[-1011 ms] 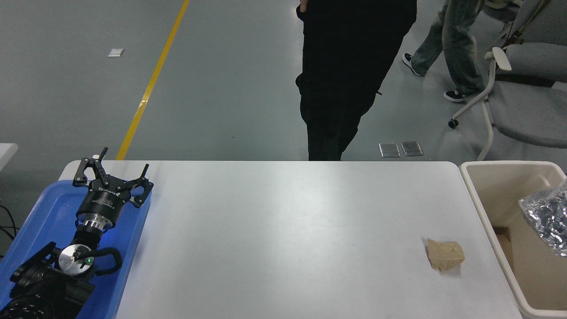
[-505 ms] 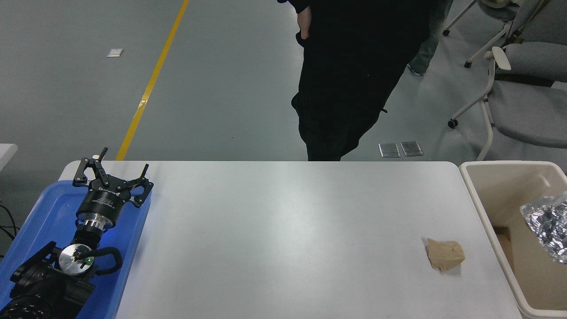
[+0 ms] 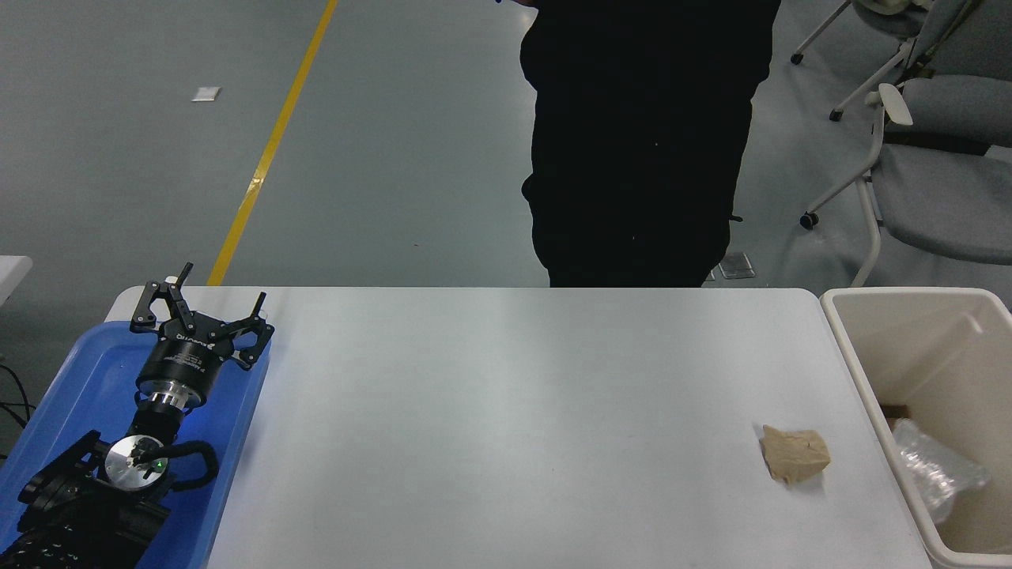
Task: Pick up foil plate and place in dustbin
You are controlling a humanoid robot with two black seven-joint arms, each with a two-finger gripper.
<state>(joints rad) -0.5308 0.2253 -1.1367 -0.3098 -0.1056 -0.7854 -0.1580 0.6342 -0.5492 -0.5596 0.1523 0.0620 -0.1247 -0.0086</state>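
Observation:
The foil plate (image 3: 938, 476) lies low inside the cream dustbin (image 3: 857, 371) at the table's right end, against the bin's near-left wall. It looks pale and blurred. No gripper is touching it. My left gripper (image 3: 205, 307) is parked over the blue tray at the lower left, open with nothing between its fingers. My right arm and its gripper are out of view.
A small tan crumpled paper lump (image 3: 794, 454) lies on the white table near the dustbin. The blue tray (image 3: 63, 395) sits at the table's left end. A person in black (image 3: 636, 142) stands at the far edge. A grey office chair (image 3: 941, 182) is at the upper right.
The foil plate, which was high at the bin's right edge, has dropped down into the dustbin. The person in black stepped right and squared up to the table. My left arm stayed still.

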